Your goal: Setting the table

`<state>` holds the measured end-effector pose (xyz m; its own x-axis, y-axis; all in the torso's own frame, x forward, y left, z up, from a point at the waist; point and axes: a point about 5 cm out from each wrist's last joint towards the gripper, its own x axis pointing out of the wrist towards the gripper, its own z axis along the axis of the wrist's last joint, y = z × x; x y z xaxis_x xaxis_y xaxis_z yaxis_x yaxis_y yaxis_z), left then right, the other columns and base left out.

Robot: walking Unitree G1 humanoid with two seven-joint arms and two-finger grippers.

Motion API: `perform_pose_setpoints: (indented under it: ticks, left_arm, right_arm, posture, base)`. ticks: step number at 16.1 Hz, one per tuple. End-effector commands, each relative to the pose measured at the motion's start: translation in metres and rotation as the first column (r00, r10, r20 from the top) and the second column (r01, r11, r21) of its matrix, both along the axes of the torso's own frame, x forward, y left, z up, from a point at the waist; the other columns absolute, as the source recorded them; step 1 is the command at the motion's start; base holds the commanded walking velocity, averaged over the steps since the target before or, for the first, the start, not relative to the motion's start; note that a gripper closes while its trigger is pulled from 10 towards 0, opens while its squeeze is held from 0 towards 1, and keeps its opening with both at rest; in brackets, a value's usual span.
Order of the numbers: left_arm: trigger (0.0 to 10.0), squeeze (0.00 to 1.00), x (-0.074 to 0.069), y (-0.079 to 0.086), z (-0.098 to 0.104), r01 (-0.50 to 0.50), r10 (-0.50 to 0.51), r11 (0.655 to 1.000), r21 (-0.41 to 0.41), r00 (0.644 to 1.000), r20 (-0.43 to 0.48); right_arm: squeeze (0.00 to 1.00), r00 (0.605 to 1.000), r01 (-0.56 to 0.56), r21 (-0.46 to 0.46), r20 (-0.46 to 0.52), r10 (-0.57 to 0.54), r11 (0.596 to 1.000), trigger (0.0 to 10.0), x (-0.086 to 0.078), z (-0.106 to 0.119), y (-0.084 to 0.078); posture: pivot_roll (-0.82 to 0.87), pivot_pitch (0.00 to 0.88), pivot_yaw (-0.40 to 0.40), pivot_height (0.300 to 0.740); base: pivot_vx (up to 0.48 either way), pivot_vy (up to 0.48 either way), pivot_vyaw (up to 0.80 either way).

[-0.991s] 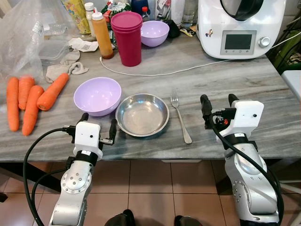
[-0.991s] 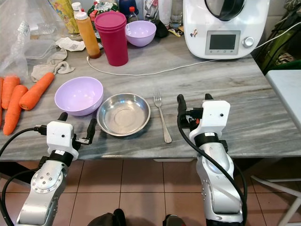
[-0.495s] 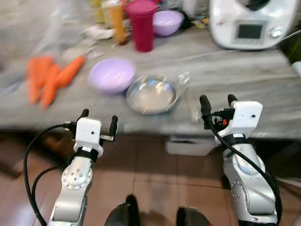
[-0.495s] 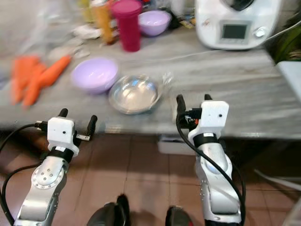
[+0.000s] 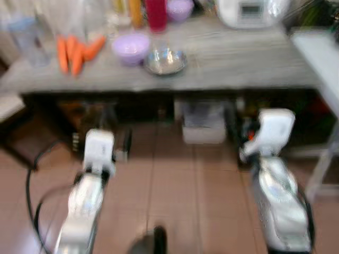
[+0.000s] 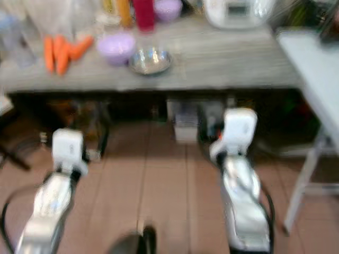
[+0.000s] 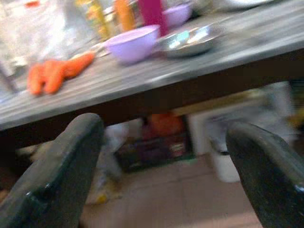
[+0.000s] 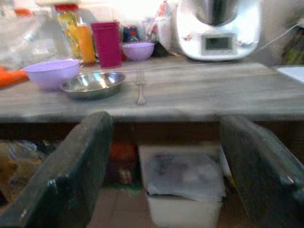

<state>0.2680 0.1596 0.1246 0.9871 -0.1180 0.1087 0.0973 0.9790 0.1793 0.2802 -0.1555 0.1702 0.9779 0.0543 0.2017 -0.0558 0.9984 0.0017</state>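
Blurred view, I see both grippers over the floor, well short of the table [image 5: 212,74]

Left gripper [image 7: 161,171] and right gripper [image 8: 166,166] spread, holding nothing; steel plate [image 8: 92,84] with fork [image 8: 140,88] beside it, far beyond the jaws

The counter [image 8: 199,97] is grey with streaky stone veining. On it sit a pale lilac bowl [image 8: 51,72], a shiny silver metal dish [image 8: 93,83], a silver fork [image 8: 141,90], a magenta cup stack [image 8: 107,43], an orange-amber bottle [image 8: 85,44], bright orange carrots [image 5: 74,50] and a white appliance [image 8: 217,28] with a grey screen. The floor [image 5: 175,201] has terracotta tiles. Both arms are silver, with black pincer fingers [image 8: 71,180].
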Motion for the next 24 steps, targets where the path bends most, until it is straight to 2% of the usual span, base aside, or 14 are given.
perform_pose_setpoints:
  ticks: [1, 10, 18, 24]
  left_arm:
    - [10.0, 0.00, 0.002, -0.002, 0.009, 0.043, -0.043, 0.999, -0.010, 0.998, 0.037]
    - [10.0, 0.00, 0.000, -0.007, 0.009, 0.130, -0.130, 0.991, -0.037, 0.991, 0.003]
    - [10.0, 0.00, -0.001, -0.011, 0.009, 0.165, -0.166, 0.984, -0.063, 0.986, -0.005]
    - [10.0, 0.00, 0.001, -0.016, 0.018, 0.183, -0.182, 0.979, -0.086, 0.983, 0.020]
  right_arm:
    - [0.00, 0.999, 0.012, 0.001, 0.031, -0.012, 1.000, 10.0, 0.000, 0.006, -0.003]
    - [0.00, 1.000, 0.009, 0.004, 0.024, -0.009, 1.000, 10.0, 0.001, 0.003, 0.000]
    - [0.00, 1.000, 0.011, 0.012, 0.025, -0.012, 1.000, 10.0, -0.001, 0.005, -0.001]
    - [0.00, 0.998, 0.034, 0.007, 0.055, -0.034, 0.999, 10.0, -0.002, 0.013, -0.004]
  posture:
    - [-0.13, 0.148, 0.074, 0.740]
    - [-0.12, 0.147, 0.083, 0.740]
    - [-0.13, 0.155, 0.091, 0.740]
    - [-0.13, 0.157, 0.082, 0.740]
  base:
    - [0.000, 0.000, 0.00]
    - [0.000, -0.028, 0.00]
    - [0.000, -0.360, 0.00]
    - [0.000, -0.480, 0.00]
